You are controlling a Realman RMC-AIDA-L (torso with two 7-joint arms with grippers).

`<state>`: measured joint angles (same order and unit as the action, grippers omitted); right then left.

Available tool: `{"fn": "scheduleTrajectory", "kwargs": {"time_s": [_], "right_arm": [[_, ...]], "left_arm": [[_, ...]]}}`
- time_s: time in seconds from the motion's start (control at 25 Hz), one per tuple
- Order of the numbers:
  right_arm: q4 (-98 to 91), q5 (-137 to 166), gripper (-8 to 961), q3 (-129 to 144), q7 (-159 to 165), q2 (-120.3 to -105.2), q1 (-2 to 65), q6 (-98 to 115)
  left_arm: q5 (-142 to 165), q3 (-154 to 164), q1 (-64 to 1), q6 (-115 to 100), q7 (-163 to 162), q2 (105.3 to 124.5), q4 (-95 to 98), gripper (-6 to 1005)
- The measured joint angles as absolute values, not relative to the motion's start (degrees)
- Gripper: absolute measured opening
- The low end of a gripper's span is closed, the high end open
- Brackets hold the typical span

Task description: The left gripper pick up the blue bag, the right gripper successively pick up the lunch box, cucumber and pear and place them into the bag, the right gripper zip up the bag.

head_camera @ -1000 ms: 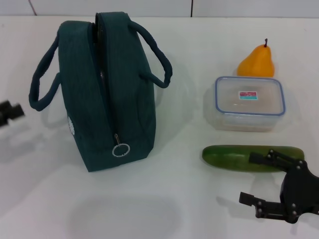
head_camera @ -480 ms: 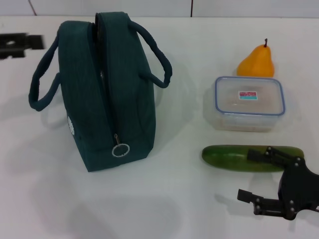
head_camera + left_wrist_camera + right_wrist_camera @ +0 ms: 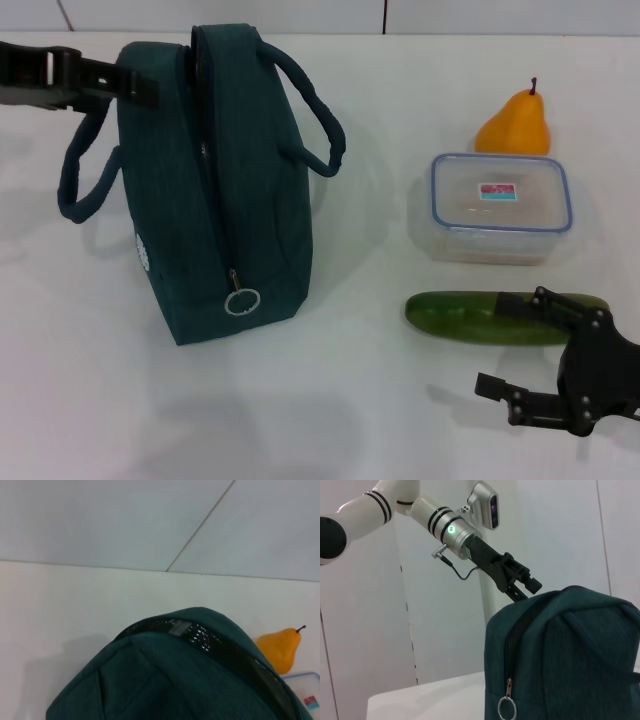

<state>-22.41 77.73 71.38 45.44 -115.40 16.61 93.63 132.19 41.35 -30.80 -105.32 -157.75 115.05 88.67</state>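
The left gripper (image 3: 140,92) is up by the top left of the bag (image 3: 215,190), next to the far handle (image 3: 85,160). It is open. It does not seem to hold the handle yet.

The bag stands upright on the table (image 3: 330,400), well to the left of the food. Its zip pull (image 3: 241,300) hangs low at the near end, so the bag looks unzipped.

Going right, the cucumber (image 3: 480,316) lies near the front. Behind it sits the box (image 3: 500,206), with its lid on. The pear (image 3: 515,125) stands just behind the box.

The right gripper (image 3: 520,350) is at the front right, just beside the cucumber. It is open and holds nothing.

So the job has barely begun. Nothing is in the bag. Lifting the bag, packing all three things and zipping up are all left to do.
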Motion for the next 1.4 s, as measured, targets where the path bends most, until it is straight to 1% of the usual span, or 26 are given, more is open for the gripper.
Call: {"fn": "scheduleTrajectory", "kwargs": {"time_s": [0.32,0.68,0.8,0.92,1.24,1.4], "right_arm": [[-22.34,77.68,872,71.36,45.44,-115.40,16.61,93.93],[-22.32,77.68,873,71.36,45.44,-115.40,16.61,93.96],[-22.31,77.69,873,71.36,45.44,-115.40,16.61,93.96],[-22.26,77.70,873,71.54,45.44,-115.40,16.64,94.02],[-22.21,77.70,872,71.99,45.48,-115.46,16.78,94.19],[-22.11,77.70,872,71.98,45.50,-115.48,16.79,94.24]], "left_arm": [[132.63,42.89,-31.88,-105.30,-159.09,115.03,85.24,868],[133.64,43.05,-33.83,-104.62,-159.27,114.61,80.88,867],[133.95,42.95,-33.91,-104.30,-158.88,114.36,80.58,751],[133.90,42.43,-34.16,-103.56,-158.37,114.00,79.19,685],[133.84,42.11,-34.33,-102.85,-156.59,113.78,77.82,510],[134.20,42.49,-34.35,-102.91,-156.55,113.73,77.69,345]]}}
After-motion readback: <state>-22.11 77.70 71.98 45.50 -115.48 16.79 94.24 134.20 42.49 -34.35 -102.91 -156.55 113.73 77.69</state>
